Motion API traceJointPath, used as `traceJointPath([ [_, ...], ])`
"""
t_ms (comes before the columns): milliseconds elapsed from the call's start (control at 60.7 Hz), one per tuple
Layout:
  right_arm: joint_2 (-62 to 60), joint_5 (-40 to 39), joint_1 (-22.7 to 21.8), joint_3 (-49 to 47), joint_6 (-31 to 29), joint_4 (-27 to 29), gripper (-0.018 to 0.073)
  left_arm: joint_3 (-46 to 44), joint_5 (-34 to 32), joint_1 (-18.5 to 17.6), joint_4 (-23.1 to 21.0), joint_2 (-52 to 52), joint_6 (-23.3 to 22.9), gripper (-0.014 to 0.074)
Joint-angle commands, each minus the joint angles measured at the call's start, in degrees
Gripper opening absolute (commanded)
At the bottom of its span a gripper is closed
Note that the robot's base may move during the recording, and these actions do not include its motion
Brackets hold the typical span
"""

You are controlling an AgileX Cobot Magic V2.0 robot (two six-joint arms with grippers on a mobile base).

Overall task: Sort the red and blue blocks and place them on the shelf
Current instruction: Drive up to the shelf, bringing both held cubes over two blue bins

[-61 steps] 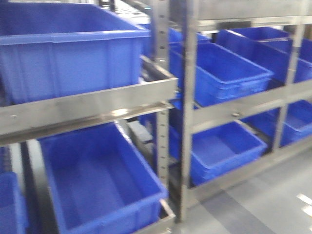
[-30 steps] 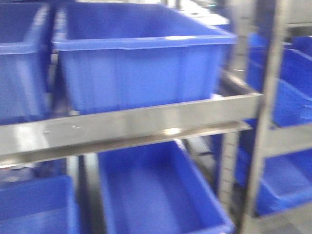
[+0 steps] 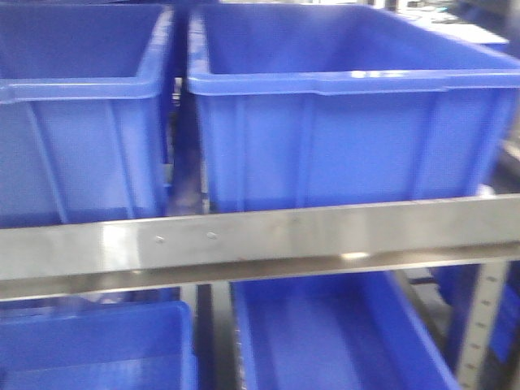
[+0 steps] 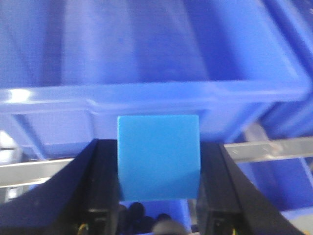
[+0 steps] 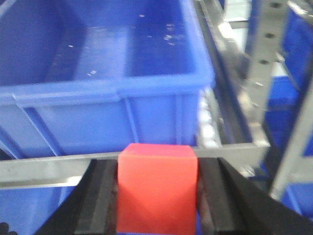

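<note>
On my front camera the shelf (image 3: pixel 481 317) fills the view. From the left, the left upper bin (image 3: pixel 81 146) sits just beside the right upper bin (image 3: pixel 349 138), with a narrow dark gap between them. Both stand behind the brushed front rail (image 3: pixel 341 234), which runs across the whole picture and carries two screws (image 3: pixel 160 239) left of centre. Below the rail I see two lower bins (image 3: pixel 341 341), side by side and open-topped. The picture is soft, so I can't make out finer detail.

On the left wrist camera, the left gripper (image 4: pixel 158 161) is clamped on the blue block (image 4: pixel 158 156) – its black fingers (image 4: pixel 102 181) press against both side faces. The cube is held in the air, in front of a blue bin wall (image 4: pixel 146 103) and at about the height of a steel rail (image 4: pixel 264 149).

On the right wrist camera, the right gripper (image 5: pixel 157 188) pinches the red block (image 5: pixel 157 191) in the same way, one finger on each side. It hangs in front of another blue bin (image 5: pixel 98 98) whose inside looks bare, with a rail (image 5: pixel 44 171) behind the cube and a perforated upright (image 5: pixel 264 54) off to the right
</note>
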Motion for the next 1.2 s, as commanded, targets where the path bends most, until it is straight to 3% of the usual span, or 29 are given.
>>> traceJointPath([
  [0,0.08,-5.37,-0.40,-1.74,-0.08,-0.49,0.0060,-1.71,-4.61,0.07,0.09,-0.16,-0.06,0.0127],
  [1186,0.08,-5.37,-0.40,-1.74,-0.08,-0.49,0.0060,-1.71,-4.61,0.07,0.09,-0.16,-0.06,0.0127],
])
